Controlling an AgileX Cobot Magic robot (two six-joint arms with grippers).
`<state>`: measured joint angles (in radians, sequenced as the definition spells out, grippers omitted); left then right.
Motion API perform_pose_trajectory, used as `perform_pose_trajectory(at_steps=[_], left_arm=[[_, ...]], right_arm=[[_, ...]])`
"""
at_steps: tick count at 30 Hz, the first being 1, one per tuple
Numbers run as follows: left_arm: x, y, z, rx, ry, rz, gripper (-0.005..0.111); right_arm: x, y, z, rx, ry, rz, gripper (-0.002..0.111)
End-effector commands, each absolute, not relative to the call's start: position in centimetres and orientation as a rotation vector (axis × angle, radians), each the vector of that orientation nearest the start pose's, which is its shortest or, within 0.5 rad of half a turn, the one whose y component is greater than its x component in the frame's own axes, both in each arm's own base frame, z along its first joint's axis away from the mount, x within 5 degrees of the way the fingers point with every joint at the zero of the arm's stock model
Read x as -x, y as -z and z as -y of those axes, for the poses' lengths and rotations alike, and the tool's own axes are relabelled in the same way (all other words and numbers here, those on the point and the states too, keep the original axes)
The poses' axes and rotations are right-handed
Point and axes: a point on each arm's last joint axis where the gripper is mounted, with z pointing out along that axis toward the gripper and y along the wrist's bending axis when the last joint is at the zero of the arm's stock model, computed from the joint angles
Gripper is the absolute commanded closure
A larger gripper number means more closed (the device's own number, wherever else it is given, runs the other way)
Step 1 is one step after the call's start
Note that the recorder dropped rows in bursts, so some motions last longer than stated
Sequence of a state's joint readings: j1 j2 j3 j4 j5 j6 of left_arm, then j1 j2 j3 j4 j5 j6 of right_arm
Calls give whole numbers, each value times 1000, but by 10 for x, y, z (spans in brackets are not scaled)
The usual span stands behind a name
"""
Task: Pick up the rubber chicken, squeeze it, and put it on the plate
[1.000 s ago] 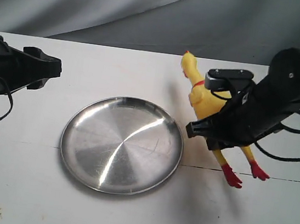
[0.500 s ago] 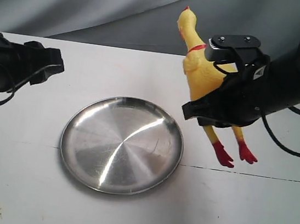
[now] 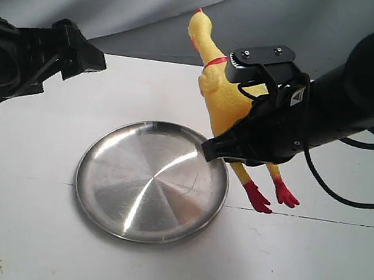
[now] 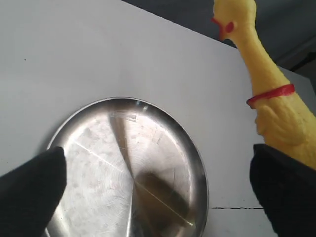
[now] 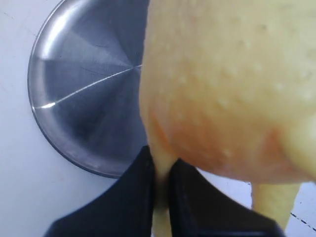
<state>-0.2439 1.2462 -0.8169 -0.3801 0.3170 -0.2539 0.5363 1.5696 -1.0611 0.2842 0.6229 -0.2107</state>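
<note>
The right gripper (image 3: 241, 150) has its jaws closed on the rubber chicken (image 3: 223, 100), clamping the yellow body around its lower half. The toy is held clear of the table (image 3: 22, 242), at the right-hand far edge of the plate (image 3: 147, 183). It is tilted. The head, with its red comb and beak, points up and leans toward the far side of the plate. The red neck band sits just left of the arm's black housing. The two red feet dangle just outside the plate's right rim, over bare table.

In the right wrist view the bumpy yellow body fills most of the picture, and a narrow strip of it is pinched between the two black fingers (image 5: 133, 202). The plate lies below and to one side of them.

The left gripper (image 3: 81, 53) hovers off the plate's far left side, well apart from the chicken. Its jaws are spread wide. In the left wrist view the dark fingers (image 4: 29, 192) stand at opposite edges of the picture, with the plate between them and the chicken's head and neck beyond the plate's rim.

The plate lies flat on the white table, its shiny face streaked with reflected light. A thin dark line (image 3: 335, 221) runs across the table from the plate's right rim. A black cable (image 3: 345, 197) loops down from the right arm on the side away from the plate. Grey cloth (image 3: 122, 0) hangs beyond the plate's far side.
</note>
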Motion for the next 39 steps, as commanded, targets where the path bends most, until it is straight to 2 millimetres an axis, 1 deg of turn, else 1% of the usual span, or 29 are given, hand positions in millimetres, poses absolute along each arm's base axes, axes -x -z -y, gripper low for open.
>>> perform_pose_trajectory(at_steps=[1,3,4,5,7,9,11,13,17,21,24,26,33,36,39], left_arm=[[-255,-287,78,459,690,-2225,8],[-261,-279,82,575,769,-2240,7],[-264,-271,85,635,807,-2268,7],[-265,-266,87,669,830,-2296,7],[-266,-260,90,681,854,-2334,7],[-266,-262,93,642,888,-2346,7],[-267,-270,98,576,941,-2355,7],[-267,-276,99,536,979,-2369,7],[-270,-289,88,479,1032,-2399,8],[-272,-292,74,464,1110,-2394,8],[-274,-290,69,418,1201,-2400,8],[-278,-284,68,374,1261,-2408,8],[-292,-261,76,252,1388,-2425,8],[-294,-254,78,189,1442,-2427,8],[-294,-250,79,182,1467,-2443,8]], right_arm=[[-268,-252,-180,749,-441,-2486,108],[-264,-252,-186,773,-462,-2480,108],[-260,-252,-192,807,-468,-2472,108],[-257,-252,-197,831,-474,-2457,108],[-251,-253,-205,871,-482,-2437,108],[-247,-253,-210,918,-482,-2419,108],[-243,-253,-215,943,-495,-2409,108],[-241,-253,-217,949,-504,-2407,108],[-240,-254,-218,935,-524,-2415,108],[-240,-254,-218,931,-542,-2418,108],[-238,-255,-221,936,-587,-2409,108],[-238,-256,-222,938,-606,-2404,108],[-236,-256,-223,955,-623,-2403,108],[-236,-257,-225,970,-649,-2380,108],[-236,-257,-225,968,-655,-2375,108]])
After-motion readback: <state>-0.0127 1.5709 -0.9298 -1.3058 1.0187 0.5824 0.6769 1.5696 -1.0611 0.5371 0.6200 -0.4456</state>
